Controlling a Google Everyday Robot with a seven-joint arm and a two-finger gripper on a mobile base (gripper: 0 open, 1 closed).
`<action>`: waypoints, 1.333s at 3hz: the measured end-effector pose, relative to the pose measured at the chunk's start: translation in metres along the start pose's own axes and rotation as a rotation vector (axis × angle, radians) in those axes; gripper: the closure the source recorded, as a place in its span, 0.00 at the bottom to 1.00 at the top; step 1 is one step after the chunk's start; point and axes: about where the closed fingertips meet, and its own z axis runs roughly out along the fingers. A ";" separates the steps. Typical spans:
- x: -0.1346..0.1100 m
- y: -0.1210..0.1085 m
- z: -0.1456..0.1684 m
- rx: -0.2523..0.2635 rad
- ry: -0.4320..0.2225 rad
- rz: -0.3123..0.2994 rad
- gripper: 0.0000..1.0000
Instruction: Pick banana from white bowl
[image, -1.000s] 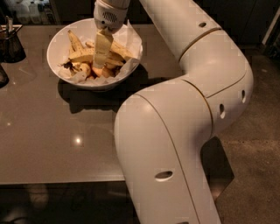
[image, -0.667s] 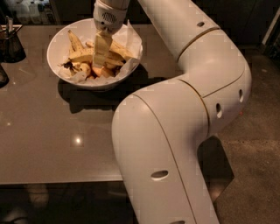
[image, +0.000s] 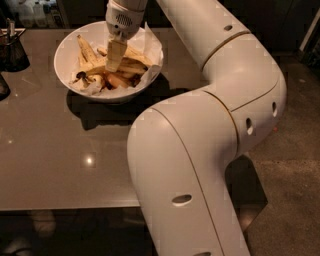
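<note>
The white bowl (image: 64, 56) stands at the back of the table, lined with crinkled white paper and holding several bananas. The longest banana (image: 134, 65) lies across the middle of the bowl, yellow with brown speckles. A shorter banana (image: 86, 49) leans against the left side. My gripper (image: 114, 61) hangs down from the white wrist into the middle of the bowl, right on the bananas and at the long banana's left part. The gripper hides what lies under it.
A dark cup-like holder (image: 13, 52) stands at the table's left edge, with another dark object (image: 3, 87) in front of it. My white arm's big links (image: 200, 150) cover the table's right side. The table's front edge (image: 65, 206) is close to the camera.
The gripper stays down in the bowl among the bananas, with hardly any shift. The bananas have shifted a little.
</note>
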 end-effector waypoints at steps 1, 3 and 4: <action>0.000 0.000 0.000 0.000 0.000 0.000 1.00; -0.014 0.006 -0.043 0.138 -0.018 -0.025 1.00; -0.022 0.032 -0.078 0.201 -0.002 -0.066 1.00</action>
